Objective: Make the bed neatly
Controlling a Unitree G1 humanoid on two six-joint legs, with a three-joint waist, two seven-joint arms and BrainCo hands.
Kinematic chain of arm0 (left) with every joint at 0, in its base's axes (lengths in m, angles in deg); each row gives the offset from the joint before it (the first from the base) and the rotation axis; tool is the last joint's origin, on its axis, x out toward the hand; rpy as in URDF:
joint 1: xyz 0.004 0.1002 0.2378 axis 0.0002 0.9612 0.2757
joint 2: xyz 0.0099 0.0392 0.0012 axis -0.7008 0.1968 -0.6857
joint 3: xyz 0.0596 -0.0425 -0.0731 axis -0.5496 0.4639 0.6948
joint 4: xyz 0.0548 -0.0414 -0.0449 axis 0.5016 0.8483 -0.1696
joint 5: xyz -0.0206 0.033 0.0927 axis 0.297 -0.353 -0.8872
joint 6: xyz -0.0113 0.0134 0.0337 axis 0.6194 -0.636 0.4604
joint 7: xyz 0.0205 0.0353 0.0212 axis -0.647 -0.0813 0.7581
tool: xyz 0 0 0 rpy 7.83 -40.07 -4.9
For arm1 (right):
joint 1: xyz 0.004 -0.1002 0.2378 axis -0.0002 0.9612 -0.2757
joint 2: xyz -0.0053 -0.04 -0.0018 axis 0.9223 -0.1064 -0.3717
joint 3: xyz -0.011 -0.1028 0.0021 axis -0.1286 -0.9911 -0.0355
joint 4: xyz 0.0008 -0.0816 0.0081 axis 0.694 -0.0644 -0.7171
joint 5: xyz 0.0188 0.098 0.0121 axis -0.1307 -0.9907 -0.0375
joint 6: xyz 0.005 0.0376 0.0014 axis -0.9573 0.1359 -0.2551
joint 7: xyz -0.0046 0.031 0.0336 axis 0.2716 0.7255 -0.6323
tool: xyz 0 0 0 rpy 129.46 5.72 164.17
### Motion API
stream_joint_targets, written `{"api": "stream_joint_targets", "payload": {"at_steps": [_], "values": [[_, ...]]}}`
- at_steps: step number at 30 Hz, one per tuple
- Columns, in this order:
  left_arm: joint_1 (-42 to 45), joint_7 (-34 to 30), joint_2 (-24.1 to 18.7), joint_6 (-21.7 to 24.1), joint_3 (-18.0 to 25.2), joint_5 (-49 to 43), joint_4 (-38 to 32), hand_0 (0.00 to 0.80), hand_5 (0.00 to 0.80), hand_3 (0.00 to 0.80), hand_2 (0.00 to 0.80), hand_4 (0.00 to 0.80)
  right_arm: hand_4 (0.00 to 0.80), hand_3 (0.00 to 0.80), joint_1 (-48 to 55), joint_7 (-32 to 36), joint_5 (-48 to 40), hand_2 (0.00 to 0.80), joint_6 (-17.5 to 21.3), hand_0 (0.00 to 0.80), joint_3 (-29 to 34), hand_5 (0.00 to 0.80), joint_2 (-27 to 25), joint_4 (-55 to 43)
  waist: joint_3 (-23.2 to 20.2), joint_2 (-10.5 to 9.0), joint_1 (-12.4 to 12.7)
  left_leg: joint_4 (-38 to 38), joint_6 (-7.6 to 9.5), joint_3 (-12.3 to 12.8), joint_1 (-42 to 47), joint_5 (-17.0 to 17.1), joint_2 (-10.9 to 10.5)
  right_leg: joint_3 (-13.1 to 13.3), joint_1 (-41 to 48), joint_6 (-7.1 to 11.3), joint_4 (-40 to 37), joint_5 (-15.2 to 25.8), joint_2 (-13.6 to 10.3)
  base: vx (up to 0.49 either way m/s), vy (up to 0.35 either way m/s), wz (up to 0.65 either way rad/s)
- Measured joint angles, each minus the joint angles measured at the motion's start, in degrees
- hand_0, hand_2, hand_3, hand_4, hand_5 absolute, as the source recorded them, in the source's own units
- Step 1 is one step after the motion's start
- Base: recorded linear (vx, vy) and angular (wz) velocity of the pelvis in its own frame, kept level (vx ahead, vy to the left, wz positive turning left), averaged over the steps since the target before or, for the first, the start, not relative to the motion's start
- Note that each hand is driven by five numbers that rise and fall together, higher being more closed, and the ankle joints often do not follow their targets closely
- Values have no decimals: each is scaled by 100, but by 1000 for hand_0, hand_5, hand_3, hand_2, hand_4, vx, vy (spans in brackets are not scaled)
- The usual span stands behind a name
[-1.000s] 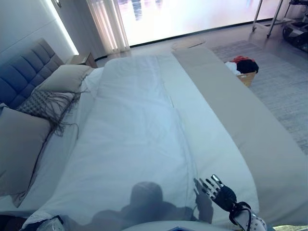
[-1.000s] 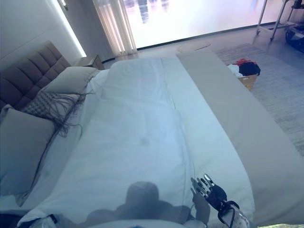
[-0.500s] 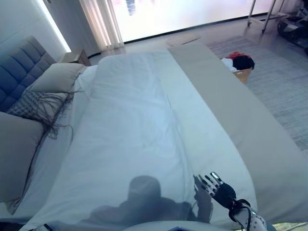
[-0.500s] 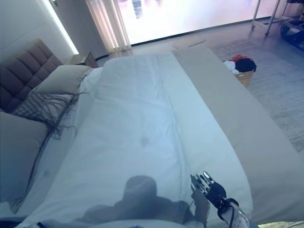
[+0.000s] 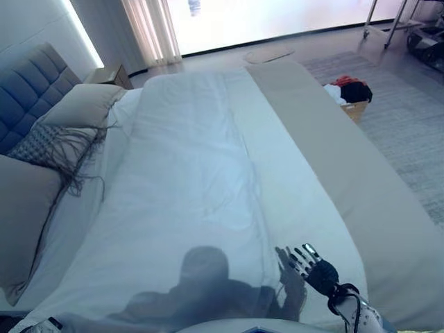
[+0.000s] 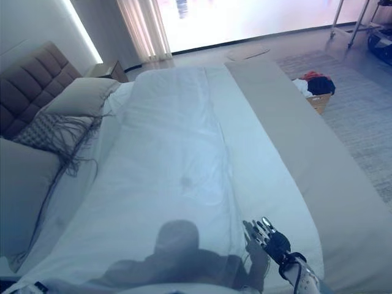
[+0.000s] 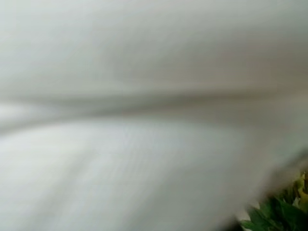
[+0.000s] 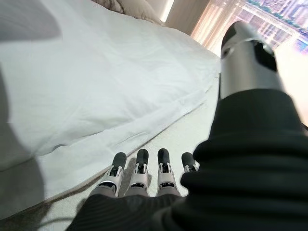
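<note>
The right hand (image 5: 316,267) hovers flat, fingers straight, just above the white duvet (image 5: 194,187); probably poised for smoothing. The left hand's state cannot be told.

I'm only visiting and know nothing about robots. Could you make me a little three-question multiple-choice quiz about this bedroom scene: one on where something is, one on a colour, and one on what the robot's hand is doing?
1. Where does the fringed cushion lie?
A. Among the pillows by the headboard
B. On the floor by the window
C. At the foot of the bed

2. What colour is the duvet spread over the bed?
A. Dark red
B. White
C. Black

3. How is the right hand?
A. Curled round a pillow
B. Fingers straight, holding nothing, above the duvet's near edge
C. Pinching the box on the rug

Answers:
1. A, since it sits between the grey pillows at the bed's head end.
2. B, the cover is plainly white beside the beige sheet.
3. B, the right wrist view shows straight fingers with nothing between them.
</note>
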Motion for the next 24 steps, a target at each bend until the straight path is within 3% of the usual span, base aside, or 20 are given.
{"api": "stream_joint_targets", "payload": {"at_steps": [2,6,7,8,9,12,15,18,20,24], "values": [[23,17,-77,-1,1,368,-19,800,800,800,800,800,0,0,-3,3,0,0,-5,0,-12,0,105,-2,44,-78,67,97,-24,27,26,-26,-18,-7,126,5,-58,6,-18,0,0,0],[19,14,-180,-1,12,598,125,800,800,800,800,800,0,0,-18,-7,1,0,-23,0,-4,0,101,5,41,-55,64,-162,31,18,111,42,-27,-26,84,32,-75,18,3,0,7,1],[16,-15,-205,-1,11,582,158,687,687,687,687,687,0,0,-28,-10,1,0,-26,0,-8,0,121,6,47,-108,65,-15,19,20,73,26,-52,-24,143,43,-115,29,-35,0,0,0],[11,-86,-241,-6,3,534,207,50,50,50,50,50,0,0,-49,-12,1,0,-36,0,-20,0,127,-7,48,-152,59,119,-20,31,7,-45,-76,-23,183,47,-142,31,-73,0,0,0],[12,-104,-241,-11,-25,470,206,0,0,0,0,0,0,0,-63,-18,0,0,-45,0,-6,0,108,-24,43,-107,61,40,-8,51,37,-21,-72,-25,194,49,-146,30,-44,-32,15,0],[26,-159,-246,12,-128,278,24,0,0,0,0,0,0,0,-66,-133,0,0,-81,0,-17,0,151,-27,45,-69,97,-176,24,17,108,14,-54,-70,208,64,-189,39,6,-34,-9,10],[147,-162,-239,168,-541,-110,-565,0,0,0,0,0,0,0,-51,-232,-1,0,-83,0,-23,0,210,-25,74,-112,264,-46,24,18,88,10,-65,-90,348,66,-235,41,-2,-44,-46,23],[381,-176,-217,760,-920,-394,-1157,0,0,0,0,0,0,0,-52,-227,-2,0,0,0,25,0,223,7,121,-45,406,-173,55,17,103,34,-43,-95,416,66,-318,40,61,-44,-46,31],[485,-446,-122,1231,-987,-510,-1387,0,0,0,0,0,0,0,-64,-170,0,0,60,0,82,0,282,33,195,-49,486,-223,58,18,108,37,-36,-103,469,66,-333,40,90,-36,-43,31],[531,-1155,136,2055,-1511,-621,-1963,0,0,0,0,0,0,0,-113,-31,10,0,163,0,146,0,449,268,241,-54,685,-394,58,30,125,37,-34,-103,488,81,-342,38,131,-34,-21,28]]}}
